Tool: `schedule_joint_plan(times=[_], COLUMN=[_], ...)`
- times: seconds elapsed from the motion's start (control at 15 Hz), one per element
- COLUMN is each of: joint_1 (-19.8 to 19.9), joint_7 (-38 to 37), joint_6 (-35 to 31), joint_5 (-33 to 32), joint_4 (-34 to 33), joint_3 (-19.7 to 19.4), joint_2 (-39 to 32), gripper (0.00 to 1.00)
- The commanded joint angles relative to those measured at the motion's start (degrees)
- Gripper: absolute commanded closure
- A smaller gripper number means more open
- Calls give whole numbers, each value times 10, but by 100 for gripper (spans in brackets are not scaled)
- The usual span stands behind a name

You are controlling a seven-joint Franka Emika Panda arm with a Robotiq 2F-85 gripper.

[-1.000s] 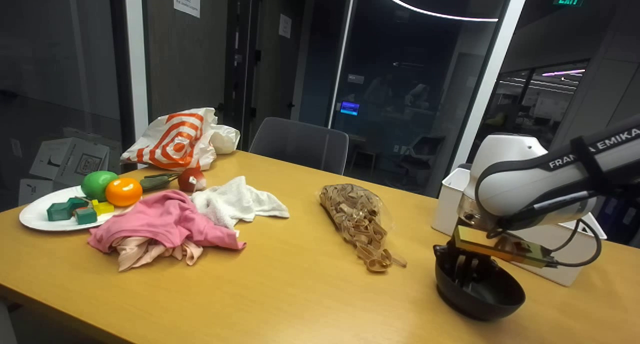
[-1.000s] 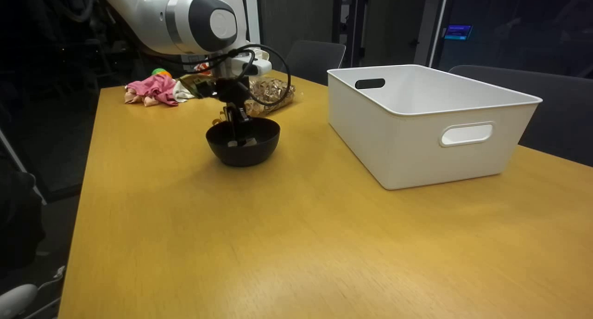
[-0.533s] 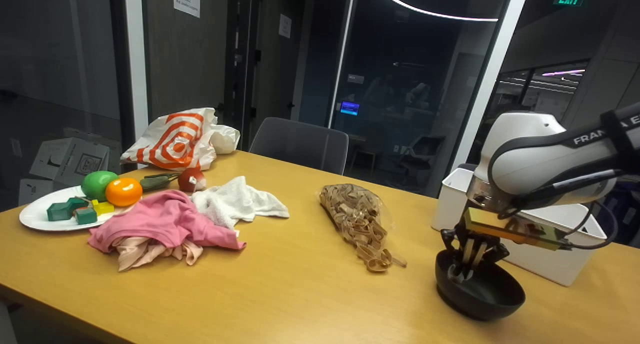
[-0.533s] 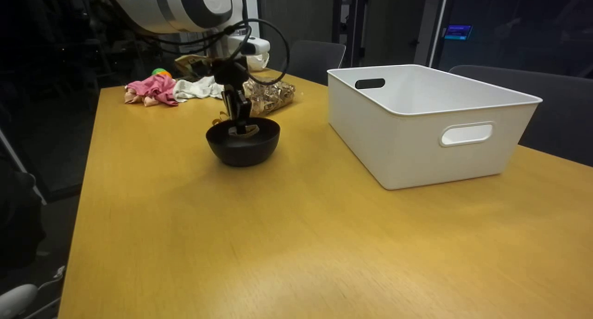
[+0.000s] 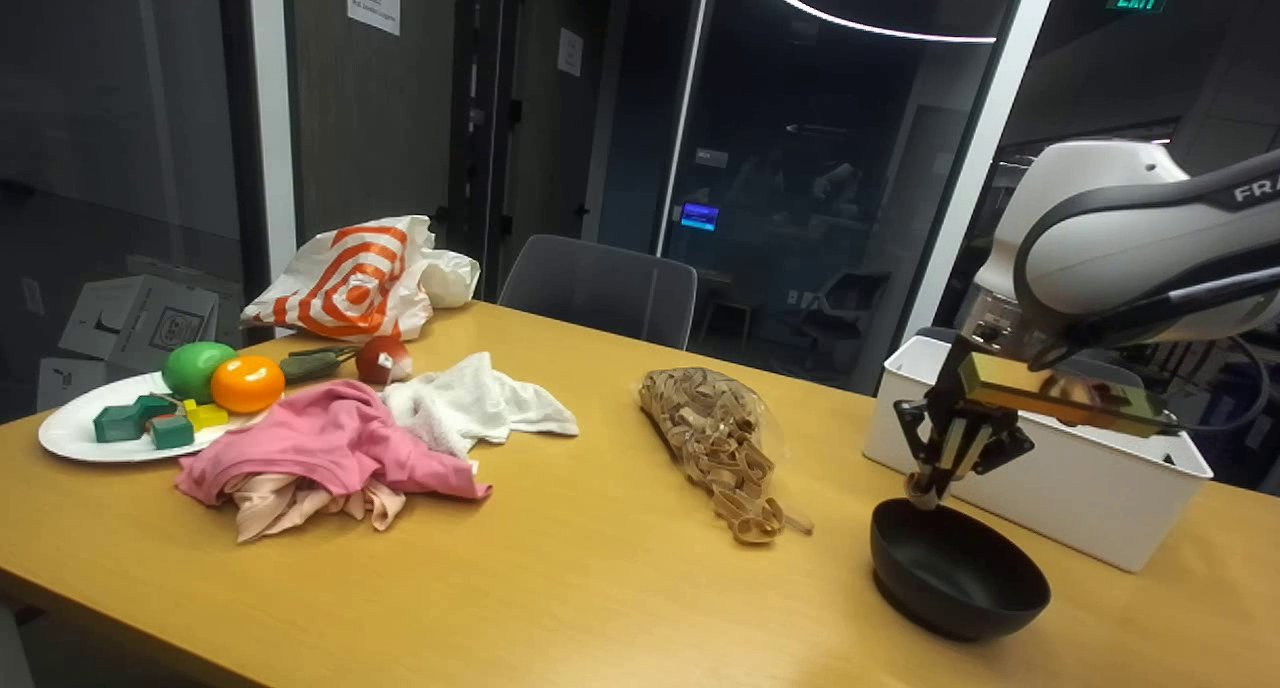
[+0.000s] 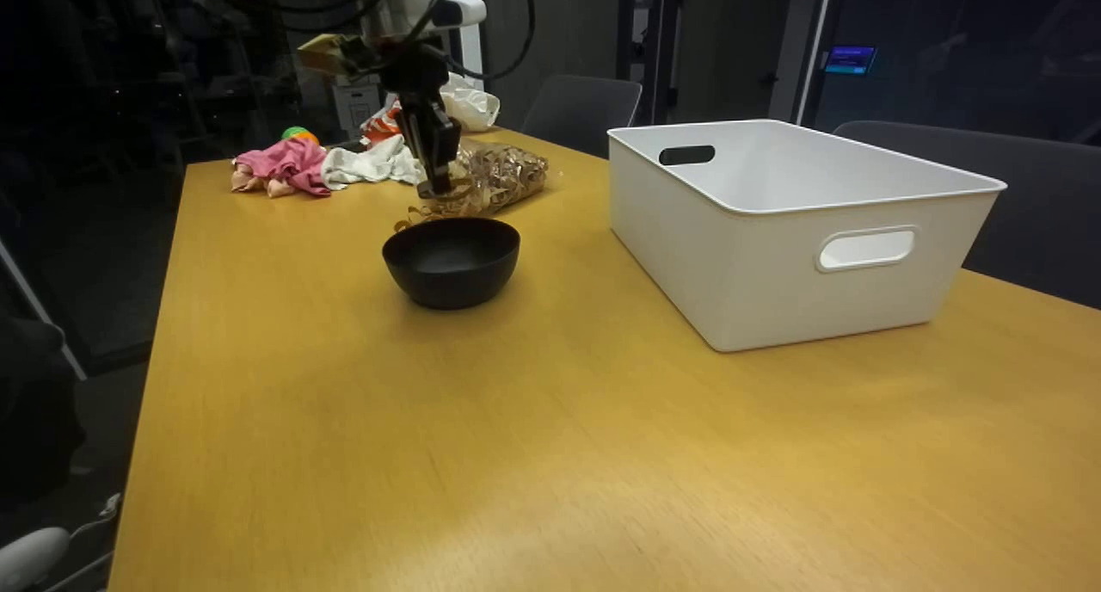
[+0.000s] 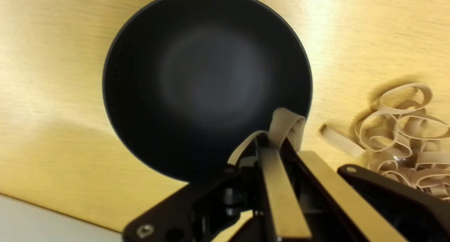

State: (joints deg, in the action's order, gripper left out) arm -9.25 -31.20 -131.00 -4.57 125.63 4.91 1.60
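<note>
Gripper [image 7: 273, 143] has a rubber band [image 7: 283, 124] pinched above the bowl [image 7: 211, 76], wrist-view 4 o'clock-ish; more bands [image 7: 402, 141] out around 3:30.

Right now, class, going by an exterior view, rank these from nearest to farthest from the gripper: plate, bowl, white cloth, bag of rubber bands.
1. Bowl: just below the gripper.
2. Bag of rubber bands: to the left in the picture.
3. White cloth: further left, past the bag.
4. Plate: near the picture's left edge.
</note>
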Motion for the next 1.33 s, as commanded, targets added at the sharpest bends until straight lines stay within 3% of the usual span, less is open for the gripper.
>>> schedule_joint_plan(times=[0.0, 0.27, 0.47, 0.8, 1.27], joint_1=[-1, -12, -31, -97, -166], joint_7=[42, 56, 37, -2, -27], joint_6=[-12, -50, -100, -133, -109], joint_5=[20, 21, -34, -129, -189], joint_4=[-38, -77, -111, -204, -303], joint_3=[22, 44, 45, 1, -61], joint_2=[-15, -76, -155, -272, -325], gripper=[88, 89, 88, 88, 87])
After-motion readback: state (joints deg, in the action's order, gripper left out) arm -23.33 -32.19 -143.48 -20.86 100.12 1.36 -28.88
